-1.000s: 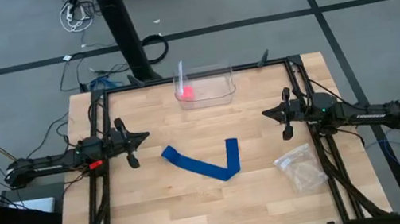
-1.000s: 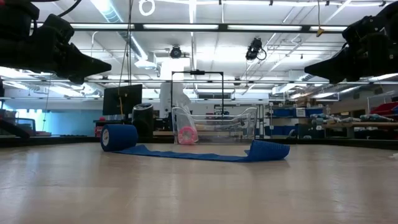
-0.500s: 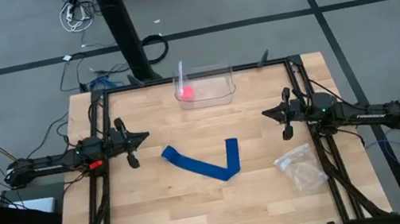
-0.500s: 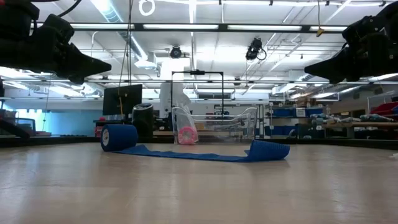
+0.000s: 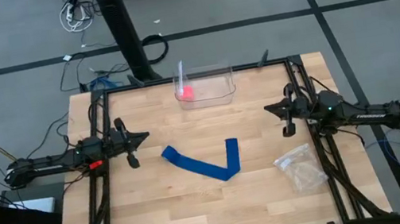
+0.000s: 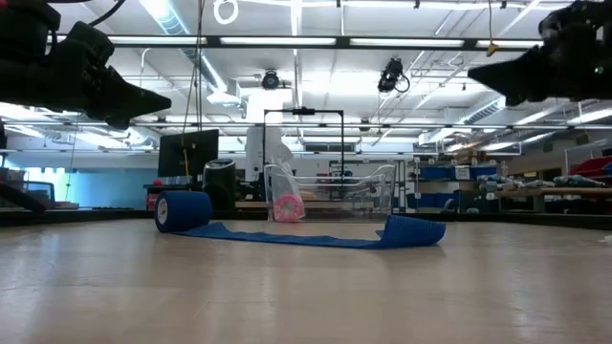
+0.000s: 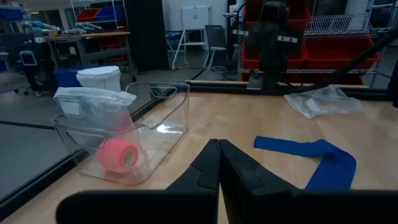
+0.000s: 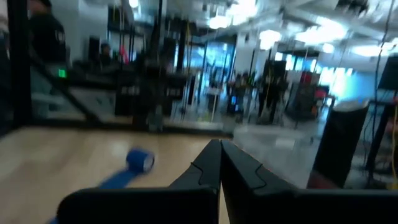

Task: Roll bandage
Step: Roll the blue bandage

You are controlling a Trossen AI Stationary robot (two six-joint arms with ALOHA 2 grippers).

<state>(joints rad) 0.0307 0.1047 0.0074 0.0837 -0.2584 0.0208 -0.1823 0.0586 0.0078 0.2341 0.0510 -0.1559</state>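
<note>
The worry from here, as I see it, is the loose strip. The bandage point(image 5: 206, 163) lies bent in a V on the surface point(image 5: 160, 215), and only its end nearer the left arm is wound into a small roll. If a tool presses on that roll off-centre, it could skid or wind crooked. The folded corner may also drag along and bunch up instead of feeding in flat.

Neither tool is near it. The left tool point(image 5: 132, 148) hangs above the surface just beside the rolled end, its fingers pinched together on nothing. The right tool point(image 5: 286, 116) hangs on the other side, well apart from the strip's far end, also pinched together and empty. The bandage sits between the two, in the middle of the surface.
</note>
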